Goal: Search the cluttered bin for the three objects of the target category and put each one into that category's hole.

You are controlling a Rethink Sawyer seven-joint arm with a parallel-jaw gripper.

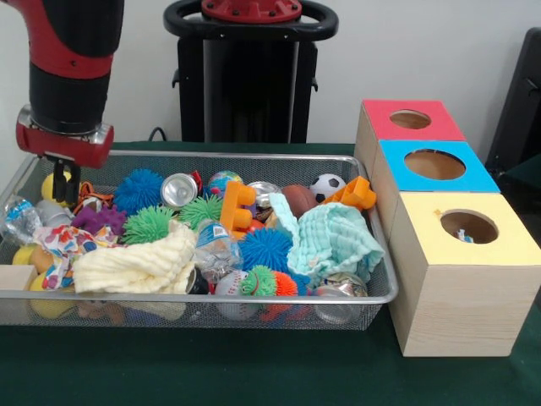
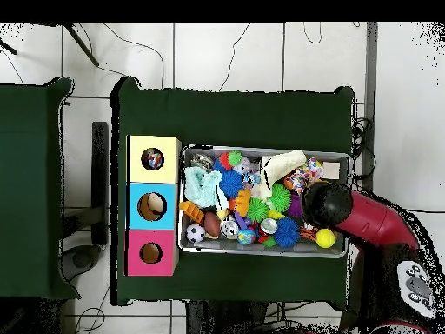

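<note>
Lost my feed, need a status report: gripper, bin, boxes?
Gripper above wire mesh bin, beside yellow ball; grasp empty. Yellow-topped wooden box holds something. Cream cloth covers toys.

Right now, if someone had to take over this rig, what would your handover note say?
Gripper: low over one end of the wire bin, beside a yellow ball. The jaws are shut and hold nothing.
Bin: still full of clutter, including spiky balls, cans, a soccer ball, orange blocks and two cloths.
Boxes beside the bin: the yellow box has something small in its hole, the blue box has something pale inside, and the red box looks empty.
Done: some items seem deposited, though their number is unclear.
Left: finish the search and drop the rest.
</note>
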